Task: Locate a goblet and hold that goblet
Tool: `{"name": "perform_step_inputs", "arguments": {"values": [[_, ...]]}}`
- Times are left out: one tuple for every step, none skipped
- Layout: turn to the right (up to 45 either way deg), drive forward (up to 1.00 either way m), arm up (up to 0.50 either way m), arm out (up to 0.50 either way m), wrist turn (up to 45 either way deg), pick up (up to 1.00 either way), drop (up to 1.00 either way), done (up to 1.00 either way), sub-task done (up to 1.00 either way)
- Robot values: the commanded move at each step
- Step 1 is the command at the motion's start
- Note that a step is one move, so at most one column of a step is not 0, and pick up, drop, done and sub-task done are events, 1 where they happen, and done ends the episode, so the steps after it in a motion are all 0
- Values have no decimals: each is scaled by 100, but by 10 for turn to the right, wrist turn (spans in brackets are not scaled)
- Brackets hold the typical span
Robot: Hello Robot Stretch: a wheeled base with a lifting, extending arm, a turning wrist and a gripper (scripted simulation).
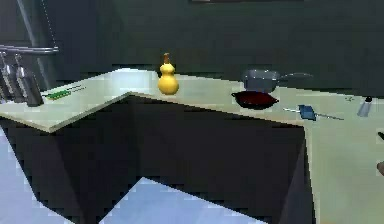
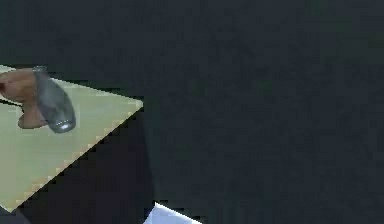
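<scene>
A grey metallic bottle-shaped thing (image 2: pixel 54 101) lies tilted on the pale countertop (image 2: pixel 60 150) at the arm side view's left, its round end toward the counter's edge. Right behind it sits a brown lump (image 2: pixel 22 98). I can tell from its shape that the grey thing is a bottle, not a goblet.
A pale U-shaped counter (image 1: pixel 215 100) on dark cabinets runs across the forward view. On it stand a yellow gourd-shaped vase (image 1: pixel 168 76), a grey pot (image 1: pixel 264 78), a dark red bowl (image 1: pixel 255 99), a small blue item (image 1: pixel 307 112) and dark bottles (image 1: pixel 22 82). Light floor (image 1: pixel 170 205) lies between the counter's arms.
</scene>
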Motion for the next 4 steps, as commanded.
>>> {"name": "perform_step_inputs", "arguments": {"values": [[450,0,0,0,0,0,0,0,0],[300,0,0,0,0,0,0,0,0],[0,55,0,0,0,0,0,0,0],[-450,0,0,0,0,0,0,0,0]]}}
